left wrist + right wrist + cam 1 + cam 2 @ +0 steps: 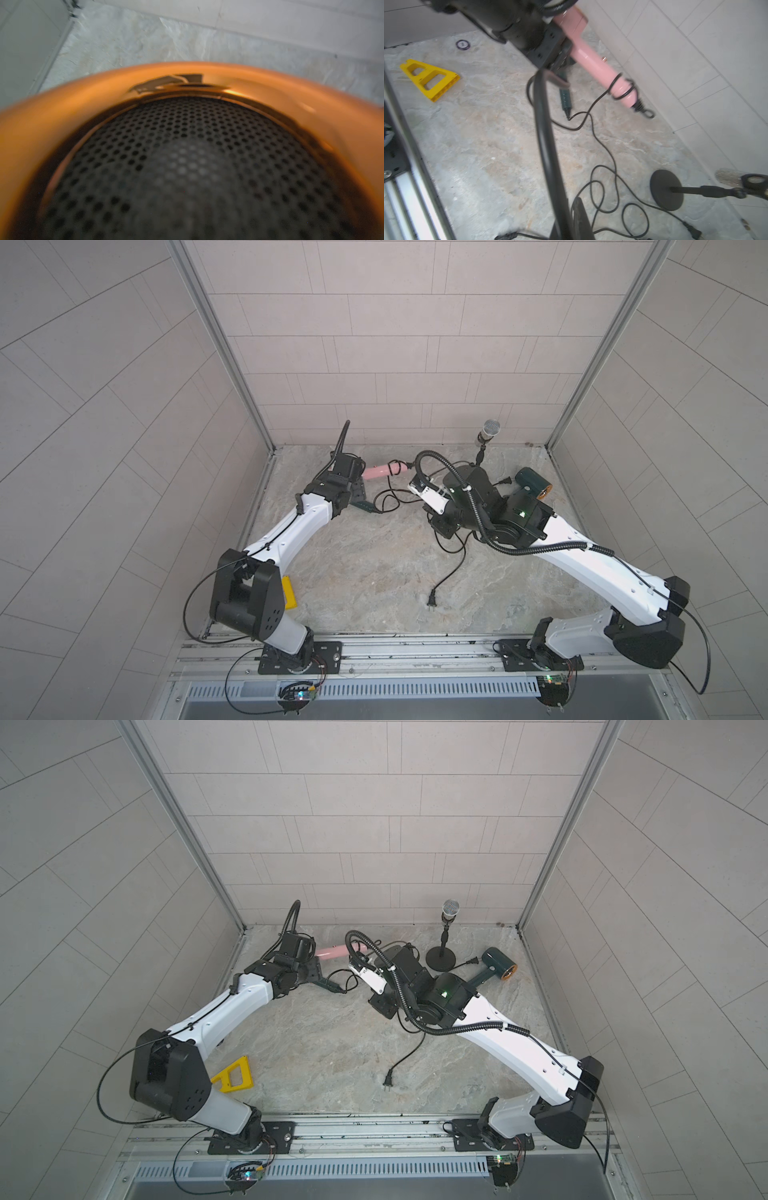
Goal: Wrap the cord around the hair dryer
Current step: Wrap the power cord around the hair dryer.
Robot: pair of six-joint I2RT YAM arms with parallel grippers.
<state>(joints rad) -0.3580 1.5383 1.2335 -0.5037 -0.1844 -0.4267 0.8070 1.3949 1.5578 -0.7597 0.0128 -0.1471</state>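
The left claw (358, 494) is shown clamped shut; the right claw (438, 526), likewise shut, is turned toward it, apart.

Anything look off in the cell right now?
Yes. The cord makes only a couple of loose turns near the end of the pink dryer handle. The rest sprawls across the table in crossed loops, with its plug lying free.

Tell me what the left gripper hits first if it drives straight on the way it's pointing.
The left gripper clamps the pink hair dryer, whose copper rim fills its wrist view. Past that lies bare tabletop, then probably the foot of the back wall; depth there is unclear.
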